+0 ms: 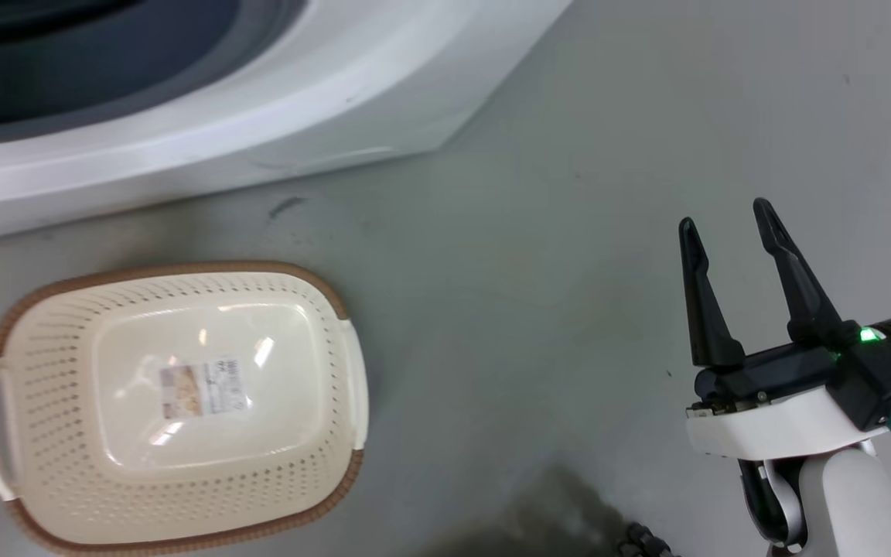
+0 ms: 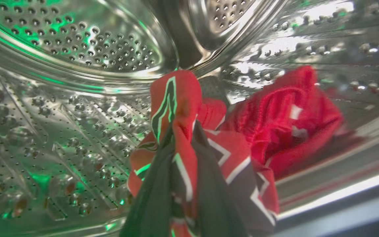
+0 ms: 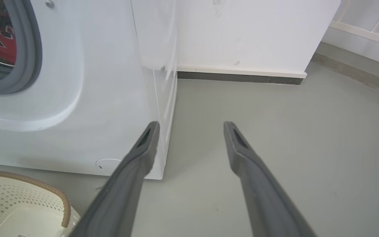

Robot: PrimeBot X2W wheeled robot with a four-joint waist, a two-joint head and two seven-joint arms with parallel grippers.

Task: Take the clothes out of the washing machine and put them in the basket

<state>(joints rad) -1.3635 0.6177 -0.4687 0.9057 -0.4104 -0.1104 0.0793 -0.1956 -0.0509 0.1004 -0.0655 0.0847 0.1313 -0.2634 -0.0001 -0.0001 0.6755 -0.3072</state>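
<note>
Jersey, red w/ black-and-white markings, is bunched in the left gripper, jaws closed on the cloth, inside the washing machine drum. Plainer red garment w/ white trim lies just beside it against the drum wall, touching it. Right gripper hovers over the grey floor, jaws wide open, well apart from the basket. Basket stands on the floor in front of the machine, label sticker on its bottom.
</note>
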